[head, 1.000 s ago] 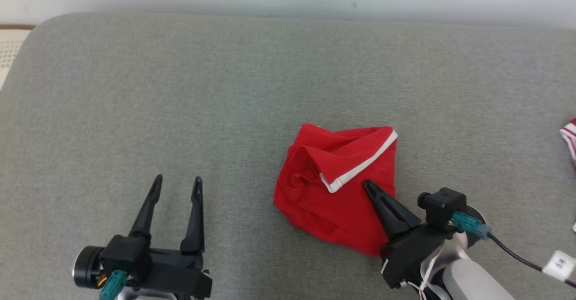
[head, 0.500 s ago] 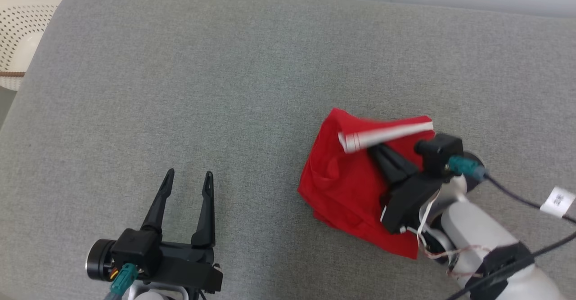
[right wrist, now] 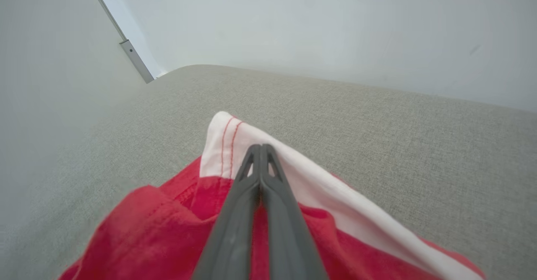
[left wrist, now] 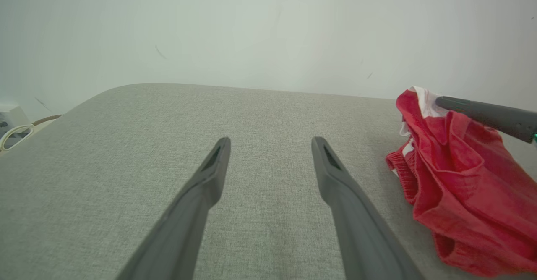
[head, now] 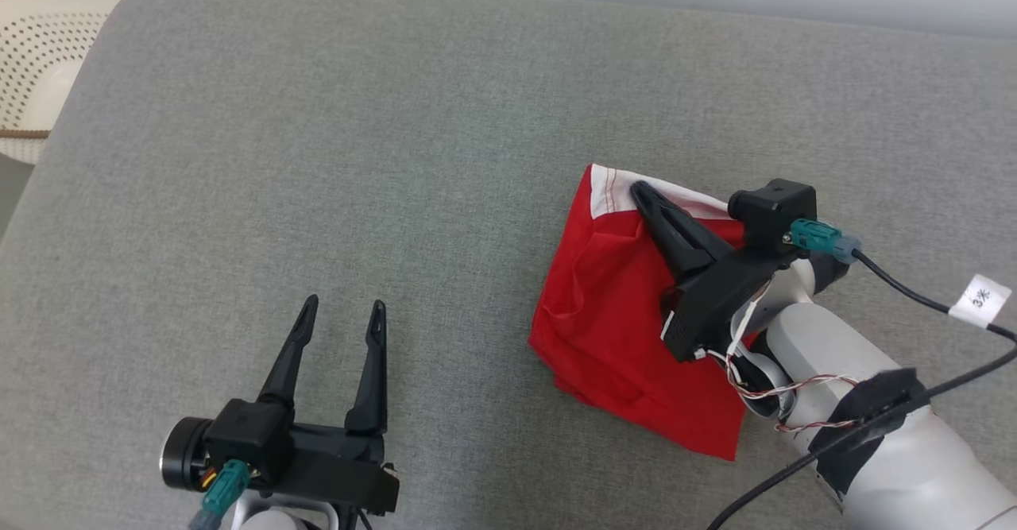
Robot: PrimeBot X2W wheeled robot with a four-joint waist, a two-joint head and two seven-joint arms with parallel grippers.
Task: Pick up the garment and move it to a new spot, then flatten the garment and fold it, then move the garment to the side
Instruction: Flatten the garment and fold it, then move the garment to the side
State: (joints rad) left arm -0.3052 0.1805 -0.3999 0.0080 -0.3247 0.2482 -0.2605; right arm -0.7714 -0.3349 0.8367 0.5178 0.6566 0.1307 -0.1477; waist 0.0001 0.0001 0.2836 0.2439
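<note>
Right tool (head: 637,190), closed, apparently grips the red garment (head: 612,315).

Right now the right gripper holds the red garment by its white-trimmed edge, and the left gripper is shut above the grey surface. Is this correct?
Not quite. The left gripper is open, not shut: the head view shows its two fingers spread apart above the grey surface. The right gripper does hold the red garment by its white-trimmed edge.
</note>
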